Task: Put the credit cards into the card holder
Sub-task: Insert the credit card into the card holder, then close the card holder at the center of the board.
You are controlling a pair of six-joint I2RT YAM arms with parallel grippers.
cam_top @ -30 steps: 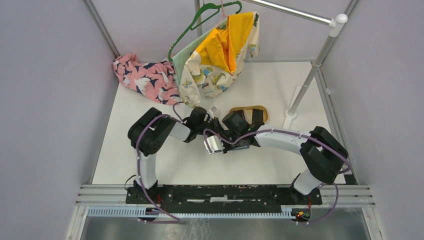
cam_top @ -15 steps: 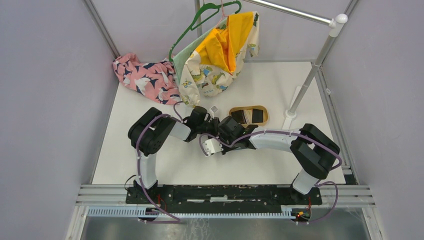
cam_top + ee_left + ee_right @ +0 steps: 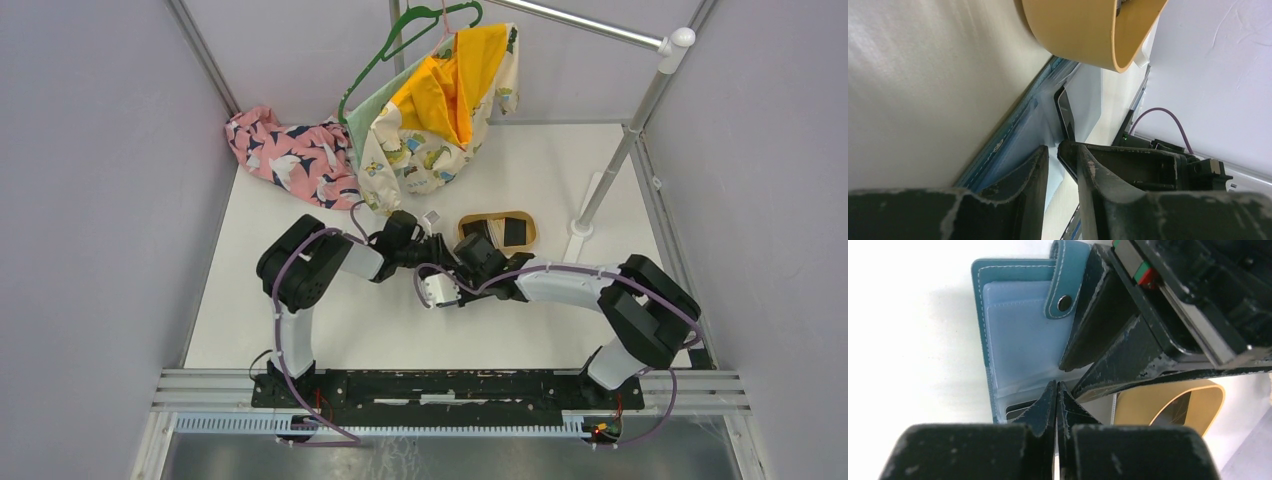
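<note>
The teal card holder (image 3: 1013,315) lies open on the white table, its snap tab (image 3: 1064,285) up and its clear sleeves showing. A card (image 3: 1015,412) sits in a lower sleeve. My left gripper (image 3: 1061,152) is slightly open at a clear sleeve (image 3: 1023,145) of the holder. My right gripper (image 3: 1056,386) is shut on a thin dark card (image 3: 1066,115), held edge-on at the sleeve opening. In the top view both grippers meet, left (image 3: 425,243) and right (image 3: 456,263), and hide the holder. More cards (image 3: 497,232) lie in the tan tray (image 3: 530,228).
The oval tan wooden tray (image 3: 1193,405) stands just behind the holder. Patterned clothes (image 3: 290,150) and a hanger with a yellow garment (image 3: 440,100) lie at the back. A white rack pole (image 3: 620,150) stands at the right.
My right arm moved a little left at the holder, then shifted a little right. The left arm has held still.
</note>
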